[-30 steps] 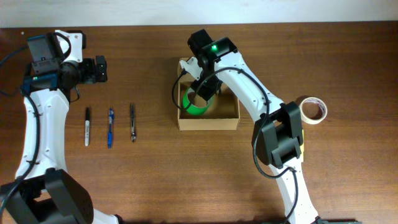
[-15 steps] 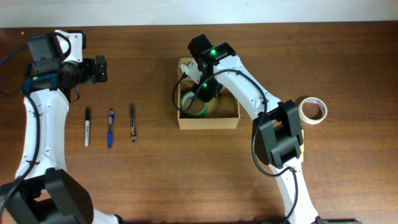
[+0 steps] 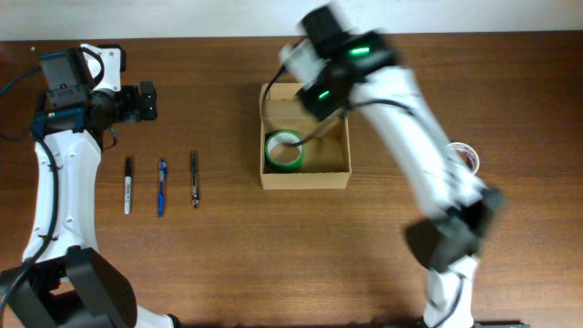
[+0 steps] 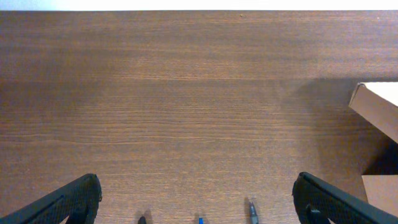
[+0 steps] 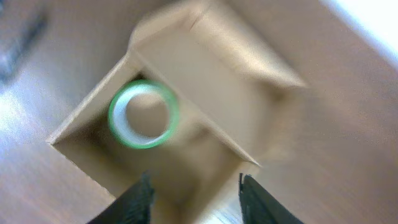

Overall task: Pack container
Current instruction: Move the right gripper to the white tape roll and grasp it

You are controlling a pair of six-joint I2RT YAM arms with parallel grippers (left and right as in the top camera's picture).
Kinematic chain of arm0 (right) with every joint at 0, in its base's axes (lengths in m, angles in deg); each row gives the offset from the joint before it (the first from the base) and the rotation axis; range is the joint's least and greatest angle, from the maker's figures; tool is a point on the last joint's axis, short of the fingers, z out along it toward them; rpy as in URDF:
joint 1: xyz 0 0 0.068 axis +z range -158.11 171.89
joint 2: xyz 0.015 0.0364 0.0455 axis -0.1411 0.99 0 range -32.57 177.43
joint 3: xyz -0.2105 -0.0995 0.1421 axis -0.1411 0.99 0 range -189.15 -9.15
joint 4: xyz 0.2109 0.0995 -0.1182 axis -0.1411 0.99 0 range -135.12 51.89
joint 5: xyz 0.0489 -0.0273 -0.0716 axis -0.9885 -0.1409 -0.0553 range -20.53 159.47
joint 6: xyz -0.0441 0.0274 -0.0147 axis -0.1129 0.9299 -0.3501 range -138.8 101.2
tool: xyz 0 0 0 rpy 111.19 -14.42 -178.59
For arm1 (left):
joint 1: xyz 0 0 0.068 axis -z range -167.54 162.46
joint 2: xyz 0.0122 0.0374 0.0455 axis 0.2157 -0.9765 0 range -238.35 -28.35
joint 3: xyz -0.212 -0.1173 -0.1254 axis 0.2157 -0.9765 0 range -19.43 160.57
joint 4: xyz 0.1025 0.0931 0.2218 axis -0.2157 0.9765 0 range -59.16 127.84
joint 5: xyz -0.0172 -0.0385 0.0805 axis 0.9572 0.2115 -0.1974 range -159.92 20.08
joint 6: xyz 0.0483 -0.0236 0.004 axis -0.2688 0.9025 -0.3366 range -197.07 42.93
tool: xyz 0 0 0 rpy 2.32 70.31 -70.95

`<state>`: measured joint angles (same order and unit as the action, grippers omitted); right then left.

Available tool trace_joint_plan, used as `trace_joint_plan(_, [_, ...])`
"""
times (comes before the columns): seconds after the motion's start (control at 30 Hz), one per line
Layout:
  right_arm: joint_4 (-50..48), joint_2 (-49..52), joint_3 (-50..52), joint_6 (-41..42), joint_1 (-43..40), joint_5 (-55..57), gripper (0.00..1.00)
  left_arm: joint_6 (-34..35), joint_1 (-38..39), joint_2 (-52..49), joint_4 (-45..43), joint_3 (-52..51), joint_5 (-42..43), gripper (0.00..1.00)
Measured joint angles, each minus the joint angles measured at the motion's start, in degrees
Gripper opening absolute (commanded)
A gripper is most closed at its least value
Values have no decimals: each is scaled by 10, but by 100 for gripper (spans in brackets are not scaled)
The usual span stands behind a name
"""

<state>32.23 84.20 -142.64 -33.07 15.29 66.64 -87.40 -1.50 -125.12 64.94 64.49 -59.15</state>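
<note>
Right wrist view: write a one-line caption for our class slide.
Blurred view from the open, empty right hand above the cardboard box, a green tape roll lying flat in one corner.

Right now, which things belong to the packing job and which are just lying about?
Job: box; green tape inside it; probably also, not yet packed: marker, blue pen, dark pen, white tape.
Lying about: nothing else that I can see.
</note>
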Motion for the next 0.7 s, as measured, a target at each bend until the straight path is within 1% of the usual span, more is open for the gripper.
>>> trace_joint_plan(0.07, [-7, -66, -4, 20, -54, 0, 53, 0, 0, 0, 0, 0, 0, 99])
trace_joint_plan(0.17, [-40, -155, 23, 50, -175, -3, 61, 0, 0, 0, 0, 0, 0, 99])
trace_joint_plan(0.2, [-54, -182, 50, 60, -223, -5, 64, 0, 0, 0, 0, 0, 0, 99])
trace_joint_plan(0.3, [-85, -228, 147, 86, -329, -12, 66, 0, 0, 0, 0, 0, 0, 99])
trace_joint_plan(0.37, [-93, -230, 213, 102, -379, -20, 66, 0, 0, 0, 0, 0, 0, 99])
trace_joint_plan(0.47, [-102, -195, 310, 119, -436, -38, 66, 0, 0, 0, 0, 0, 0, 99])
trace_joint_plan(0.63, [-129, -133, 425, 129, -485, -53, 66, 0, 0, 0, 0, 0, 0, 99])
trace_joint_plan(0.7, [-142, -118, 454, 130, -495, -56, 66, 0, 0, 0, 0, 0, 0, 100])
